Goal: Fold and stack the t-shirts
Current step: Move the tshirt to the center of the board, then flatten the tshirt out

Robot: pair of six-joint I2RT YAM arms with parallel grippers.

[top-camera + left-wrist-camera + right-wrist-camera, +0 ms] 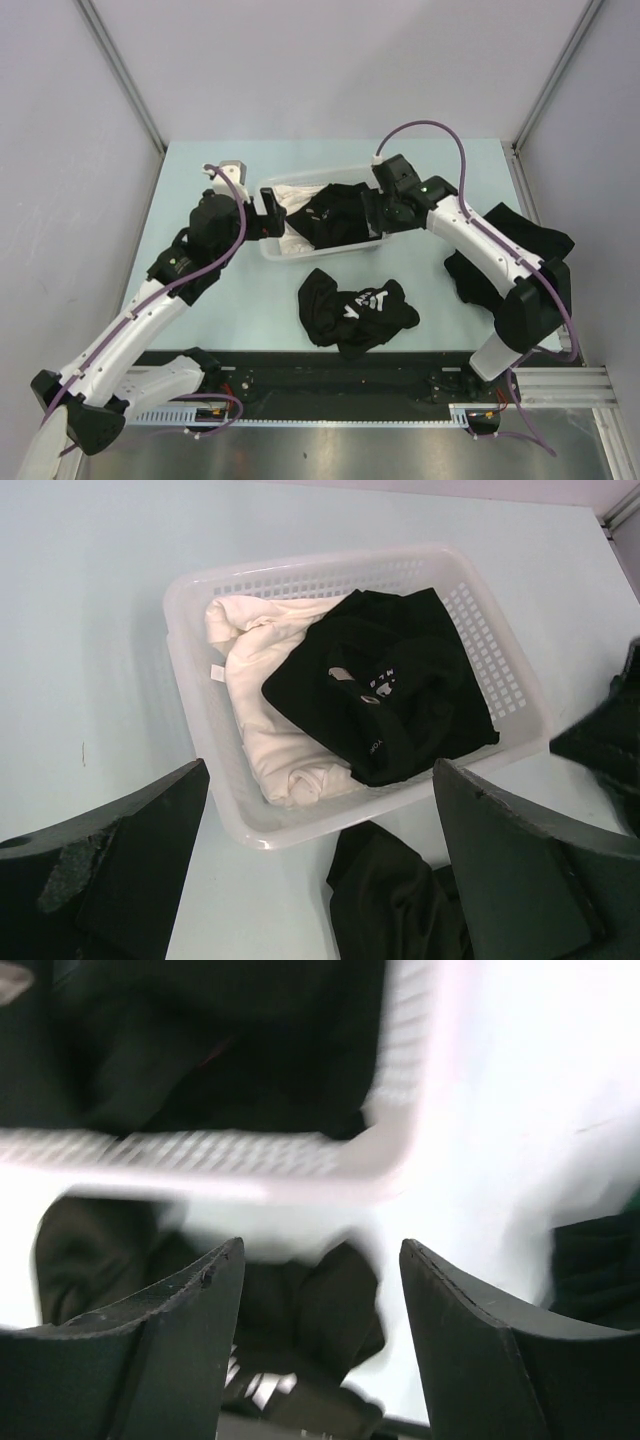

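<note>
Tabletop, far-middle: basket. Inside it, white cloth on the left half and a black tee bunched on the right half, overlapping the cloth.

Second tee, white lettering up, crumpled near the near edge, middle. Dark heap by the right edge, partly under the right arm.

Left fingers: wide apart, nothing between them, poised off the basket's left end. Right fingers: apart, empty, over the basket's right near corner; that view is blurred.

Risks, as I judge them:
- A grab at the basket tee may take the cloth with it, since the two overlap.
- The basket looks light; pulling fabric snagged on its lattice could drag or tip it.
- The right fingers sit close to the rim and could clamp on plastic instead of fabric.
- The right arm may sweep the heap toward the edge.
- The lettered tee is twisted; folding it unflattened gives a lumpy stack.

Count: basket 1; white cloth 1; tees 2 sure, plus the heap, one or more, cannot tell. Nothing folded yet.
</note>
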